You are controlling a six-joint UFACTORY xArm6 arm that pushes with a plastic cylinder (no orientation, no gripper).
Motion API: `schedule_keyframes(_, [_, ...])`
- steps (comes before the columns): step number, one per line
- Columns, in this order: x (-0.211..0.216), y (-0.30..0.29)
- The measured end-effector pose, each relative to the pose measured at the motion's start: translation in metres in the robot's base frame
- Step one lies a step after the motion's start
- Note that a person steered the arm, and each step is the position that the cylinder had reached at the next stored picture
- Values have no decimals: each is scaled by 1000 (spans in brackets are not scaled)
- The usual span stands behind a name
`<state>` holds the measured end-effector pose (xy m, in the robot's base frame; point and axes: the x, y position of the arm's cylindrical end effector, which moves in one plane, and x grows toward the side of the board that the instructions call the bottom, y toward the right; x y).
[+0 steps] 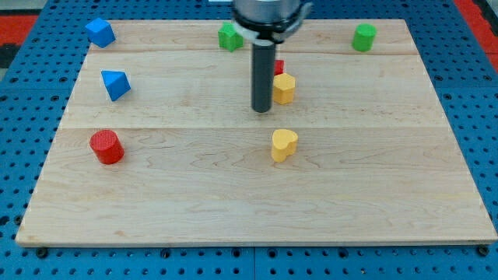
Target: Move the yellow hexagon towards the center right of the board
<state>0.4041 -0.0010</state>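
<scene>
The yellow hexagon (284,89) sits on the wooden board (373,179) a little above the middle. My tip (261,110) is just to the hexagon's left, close beside it; I cannot tell if they touch. A small red block (278,67) lies right behind the hexagon, mostly hidden by the rod. A yellow heart-shaped block (284,145) lies below the hexagon.
A green block (229,36) is at the top centre and a green cylinder (363,37) at the top right. Two blue blocks (99,33) (115,84) are at the upper left. A red cylinder (106,147) is at the left.
</scene>
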Motion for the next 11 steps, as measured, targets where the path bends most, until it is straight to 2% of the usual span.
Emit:
schedule_keyframes(1, [-13, -7])
schedule_keyframes(2, [-32, 29])
schedule_keyframes(4, [-33, 145])
schedule_keyframes(5, [-27, 131])
schedule_keyframes(6, [-24, 91])
schedule_keyframes(7, [-38, 69])
schedule_keyframes(9, [-64, 88])
schedule_keyframes(11, [-64, 176])
